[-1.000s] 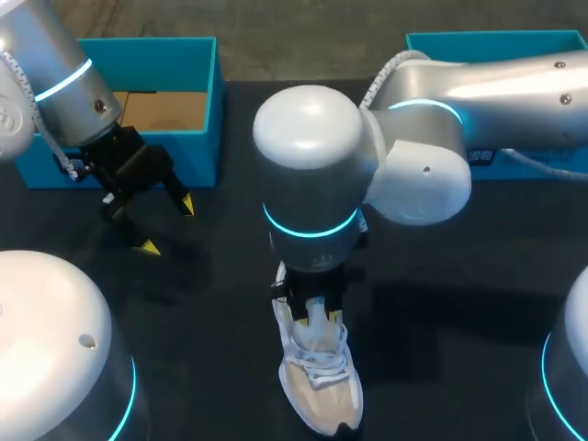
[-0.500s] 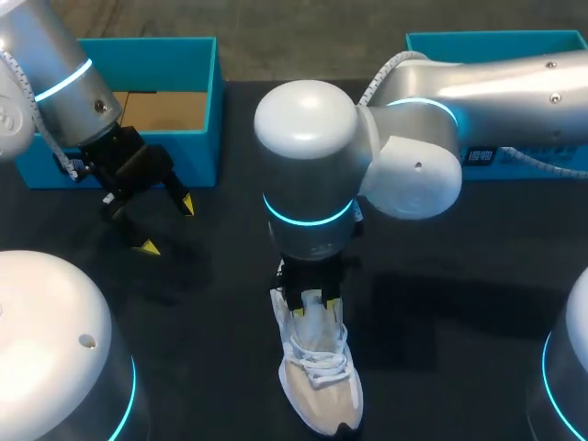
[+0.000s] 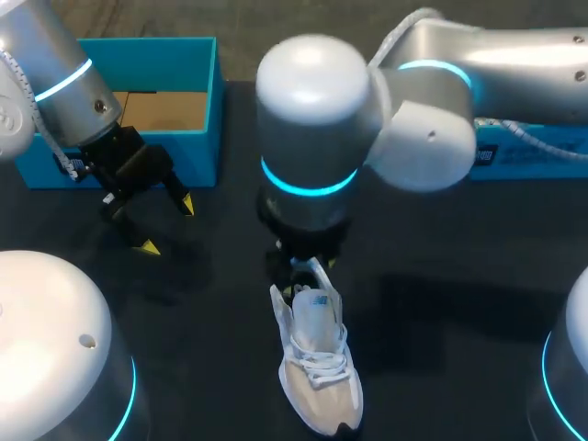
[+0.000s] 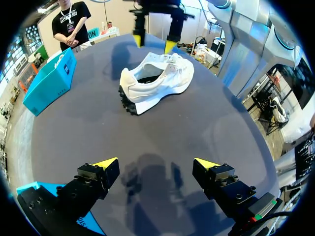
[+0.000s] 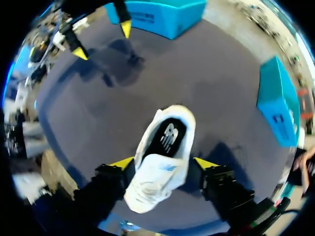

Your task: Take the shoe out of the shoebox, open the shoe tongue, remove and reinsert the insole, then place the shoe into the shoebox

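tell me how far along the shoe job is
Done: the shoe is out of the shoebox, on the table, its tongue lifted open. In hand: the right gripper, open, has a finger on each side of the shoe; the insole lies inside, not yet removed. To do: pull and reinsert the insole, then box the shoe. The left gripper hangs open and empty.

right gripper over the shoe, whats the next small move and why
Probably lower the right gripper toward the opening of the shoe and pinch the insole at its edge: its fingers stand open either side of the shoe, the dark insole lies exposed inside, and the left gripper hangs open, apart, near the shoebox.
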Available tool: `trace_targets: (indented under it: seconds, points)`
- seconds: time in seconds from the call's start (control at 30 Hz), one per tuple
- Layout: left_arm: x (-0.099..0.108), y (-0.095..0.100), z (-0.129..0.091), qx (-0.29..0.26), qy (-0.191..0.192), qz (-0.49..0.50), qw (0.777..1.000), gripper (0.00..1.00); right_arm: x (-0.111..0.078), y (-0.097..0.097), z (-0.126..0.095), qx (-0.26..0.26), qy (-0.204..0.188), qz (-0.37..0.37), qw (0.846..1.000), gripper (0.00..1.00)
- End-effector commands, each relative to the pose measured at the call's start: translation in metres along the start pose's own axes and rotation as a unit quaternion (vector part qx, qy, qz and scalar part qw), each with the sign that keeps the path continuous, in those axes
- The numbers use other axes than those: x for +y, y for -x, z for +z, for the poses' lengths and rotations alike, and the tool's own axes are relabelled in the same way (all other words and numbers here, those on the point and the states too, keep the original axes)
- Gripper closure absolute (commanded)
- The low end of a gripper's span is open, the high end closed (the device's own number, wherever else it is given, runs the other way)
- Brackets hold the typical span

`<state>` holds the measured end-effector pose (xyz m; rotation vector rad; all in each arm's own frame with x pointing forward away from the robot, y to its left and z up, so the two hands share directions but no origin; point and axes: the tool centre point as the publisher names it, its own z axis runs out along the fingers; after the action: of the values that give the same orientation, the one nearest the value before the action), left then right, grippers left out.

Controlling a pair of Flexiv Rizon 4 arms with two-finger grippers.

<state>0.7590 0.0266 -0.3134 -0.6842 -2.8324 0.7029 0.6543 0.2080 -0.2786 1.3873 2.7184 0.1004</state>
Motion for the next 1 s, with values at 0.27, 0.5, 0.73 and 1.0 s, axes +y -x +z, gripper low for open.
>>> trace_targets:
  seconds: [0.27,0.5,0.73,1.0]
  points:
    - [0.000,-0.001,0.000,0.000,0.001,0.000,1.000,0.00,0.013,0.029,-0.022,0.037,0.019,-0.359,0.932,0.00]
    - [0.000,-0.001,0.000,0.000,0.001,0.000,1.000,0.00,0.013,0.029,-0.022,0.037,0.019,-0.359,0.932,0.00]
    - [0.000,-0.001,0.000,0.000,0.001,0.000,1.000,0.00,0.039,0.024,-0.013,-0.030,-0.031,-0.453,0.891,0.00]
    - [0.000,-0.001,0.000,0.000,0.001,0.000,1.000,0.00,0.054,0.023,0.006,-0.060,-0.033,-0.490,0.869,0.00]
